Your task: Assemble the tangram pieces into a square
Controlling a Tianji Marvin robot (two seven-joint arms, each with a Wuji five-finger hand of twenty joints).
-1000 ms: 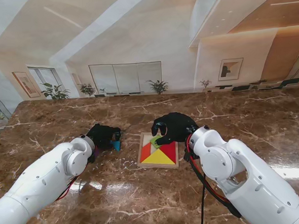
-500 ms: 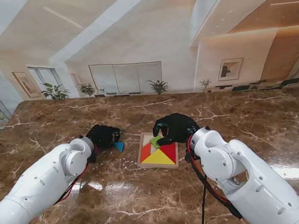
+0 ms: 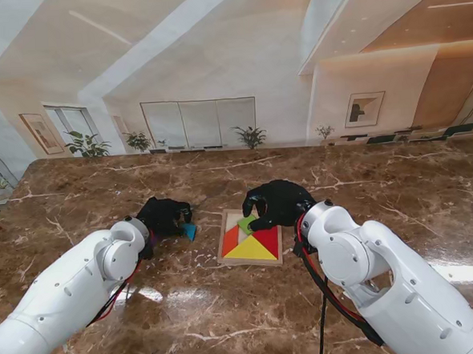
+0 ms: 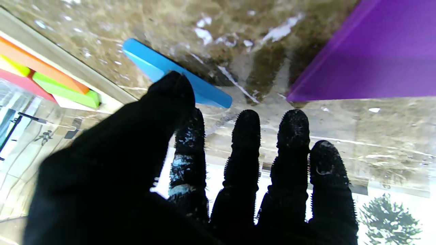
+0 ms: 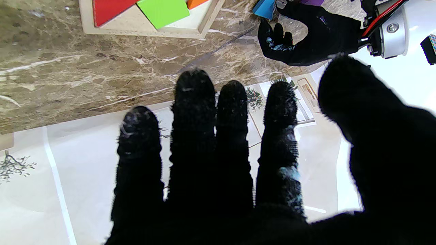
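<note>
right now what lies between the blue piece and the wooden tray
Only bare marble table separates the blue piece from the wooden tray; the left wrist view shows this.

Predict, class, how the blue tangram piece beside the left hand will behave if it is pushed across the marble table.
The blue piece looks like a flat, straight-edged slab, so it probably stays stiff and slides rather than rolls or tips. The table is glossy and reflective, so it may skid easily. With the left hand touching only one edge by its thumb, it could pivot.

tray ctr, loose piece left
</note>
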